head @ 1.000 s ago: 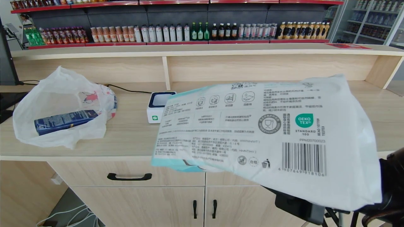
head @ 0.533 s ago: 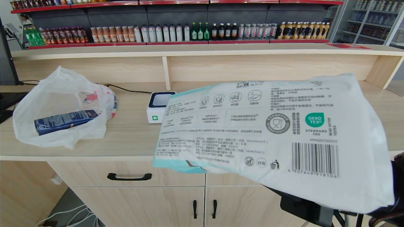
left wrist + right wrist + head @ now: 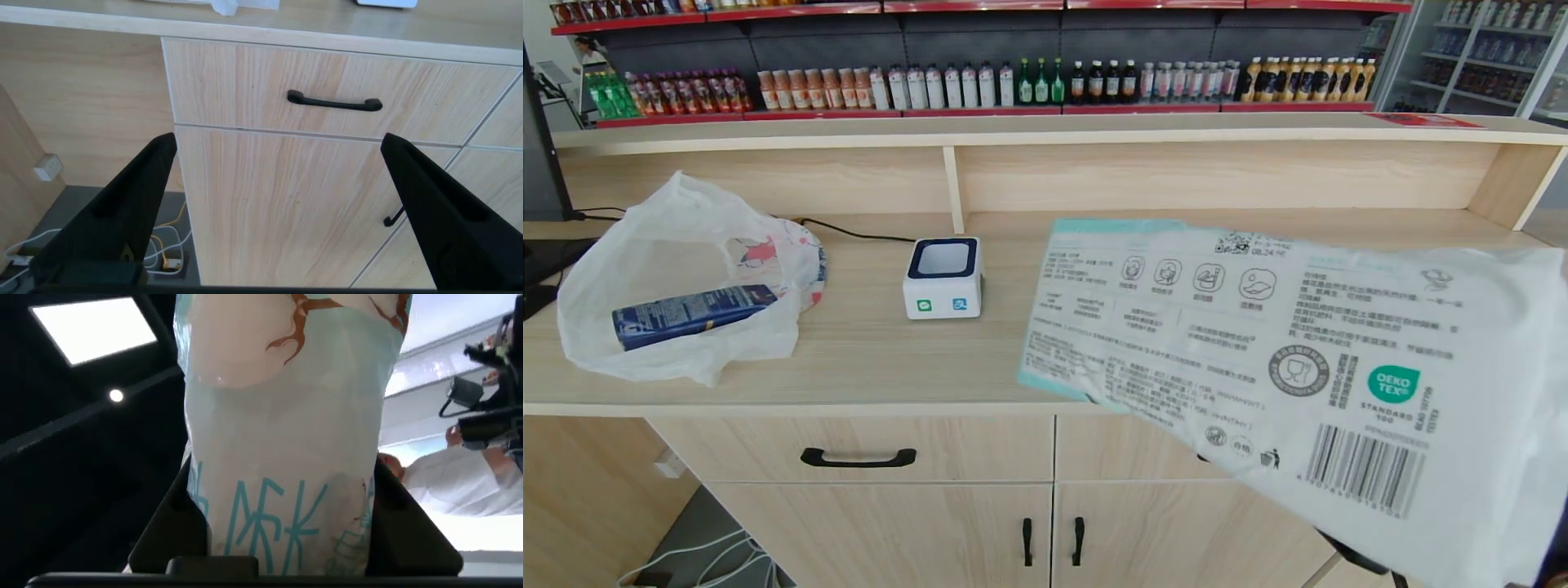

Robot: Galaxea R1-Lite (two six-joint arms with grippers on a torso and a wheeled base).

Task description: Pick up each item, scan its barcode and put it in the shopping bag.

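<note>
Head view has the soft white tissue pack [image 3: 1282,367] held in the air over the front edge of the bench [image 3: 866,359] towards its right end. Its long axis runs from the near right corner up and leftwards, and the teal-edged end points at the scanner [image 3: 942,278]. The right tool [image 3: 286,527] pinches the pack's near end, one black finger pressed on each side of the film. The barcode [image 3: 1364,469] sits at that held end and faces up, while the scanner's dark-framed window also faces up. My judgement is that the coming move turns on this: the pack has to be carried left and turned so that the printed face looks down on the window. The right arm is the one placed for it. The left tool [image 3: 278,204] hangs low in front of the cupboard, fingers spread wide and holding nothing, facing the drawer handle [image 3: 333,102]. The shopping bag [image 3: 678,278], thin white plastic and slumped open, lies near the bench's left end with a blue carton [image 3: 690,314] inside, well apart from the pack, the scanner between them. A black cable [image 3: 849,233] trails along the pale wood bench; behind it stand shelves of bottles [image 3: 1045,82].
</note>
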